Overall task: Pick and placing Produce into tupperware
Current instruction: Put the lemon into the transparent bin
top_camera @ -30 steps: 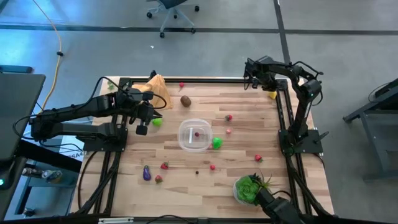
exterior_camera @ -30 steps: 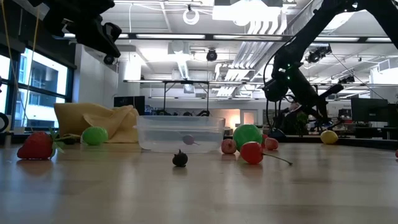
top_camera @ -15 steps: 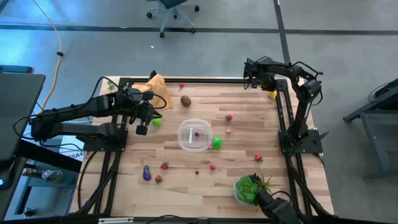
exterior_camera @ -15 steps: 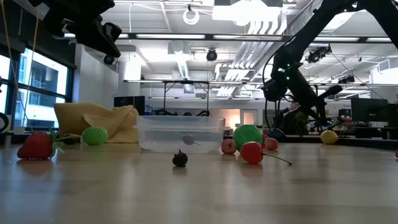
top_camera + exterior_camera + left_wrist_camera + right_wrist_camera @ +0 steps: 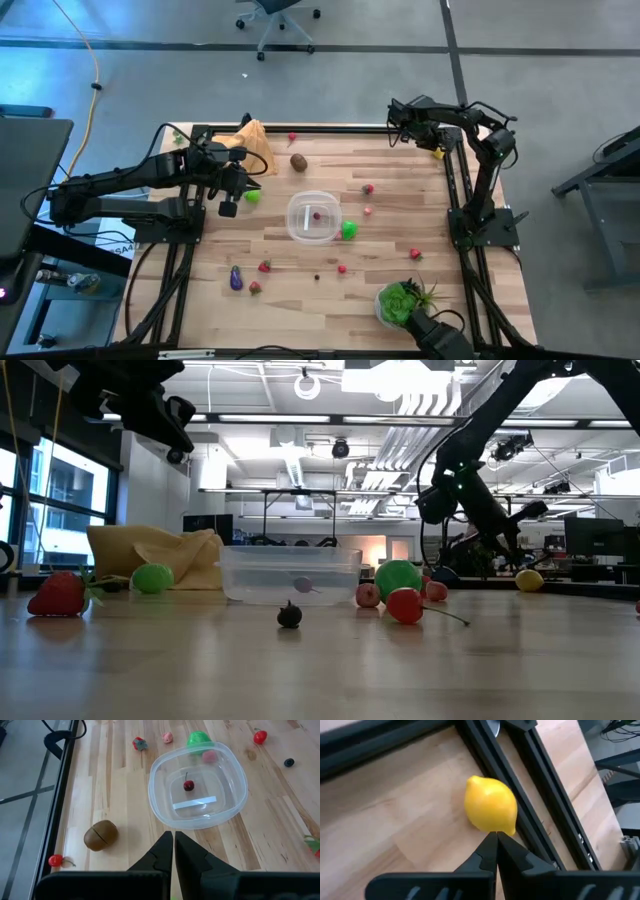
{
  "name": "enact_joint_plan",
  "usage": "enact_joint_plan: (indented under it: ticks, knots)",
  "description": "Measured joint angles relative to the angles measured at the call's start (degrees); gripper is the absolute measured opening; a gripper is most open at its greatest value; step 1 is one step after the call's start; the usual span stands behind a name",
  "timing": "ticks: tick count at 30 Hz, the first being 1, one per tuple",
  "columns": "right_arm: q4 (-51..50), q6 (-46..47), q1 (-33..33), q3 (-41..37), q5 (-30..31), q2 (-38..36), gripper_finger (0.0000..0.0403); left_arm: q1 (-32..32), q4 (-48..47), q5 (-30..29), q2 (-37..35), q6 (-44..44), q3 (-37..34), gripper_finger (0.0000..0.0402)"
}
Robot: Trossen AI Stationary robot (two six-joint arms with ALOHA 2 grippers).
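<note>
The clear round tupperware [image 5: 313,217] stands mid-table with one red cherry [image 5: 188,785] in it. Produce lies scattered around it: a green lime [image 5: 348,230] against its wall, another lime [image 5: 252,197], a brown kiwi [image 5: 298,162], a purple eggplant [image 5: 236,279] and red berries [image 5: 368,188]. A yellow lemon [image 5: 437,152] lies at the far right corner beside the frame rail. My right gripper [image 5: 496,837] is shut, its tips right at the lemon [image 5: 491,810]. My left gripper [image 5: 173,838] hangs shut and empty above the table, left of the tupperware [image 5: 199,787]. My right gripper's shut fingertips [image 5: 496,840] come slanting down at the lemon's near side [image 5: 492,826]. The lemon rests on the table. Whether the tips touch it, I cannot tell.
A black frame rail [image 5: 530,815] runs right beside the lemon. A tan cloth [image 5: 250,145] lies at the far left corner and a leafy green plant [image 5: 400,302] stands at the near right. Open wood lies between the scattered fruits.
My right gripper has rolled a little about its own pointing line and edged slightly toward the table's left, staying over the lemon. The produce and the tupperware lie as before.
</note>
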Motion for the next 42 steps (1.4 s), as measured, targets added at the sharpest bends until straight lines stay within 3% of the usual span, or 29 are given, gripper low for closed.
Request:
enact_joint_plan:
  ticks: [13,22,28,32,35,42]
  knots:
    - [1.1,10.3,0.5,-0.7,6.4,-0.4,0.0000,0.0,0.0,0.0,0.0,0.0,0.0,0.0010]
    - [0.8,15.4,0.6,-0.7,7.2,-0.4,0.0000,0.0,0.0,0.0,0.0,0.0,0.0,0.0010]
    - [6.9,16.3,1.5,-5.0,6.9,-2.8,0.0000,0.0,0.0,0.0,0.0,0.0,0.0,0.0010]
    - [4.7,18.1,1.5,-6.7,10.7,-4.9,0.0000,0.0,0.0,0.0,0.0,0.0,0.0,0.0010]
    - [4.0,20.2,1.3,-8.9,10.1,-5.0,0.0000,0.0,0.0,0.0,0.0,0.0,0.0,0.0010]
    - [13.6,18.2,0.4,-15.1,8.9,-5.0,0.0000,0.0,0.0,0.0,0.0,0.0,0.0,0.0010]
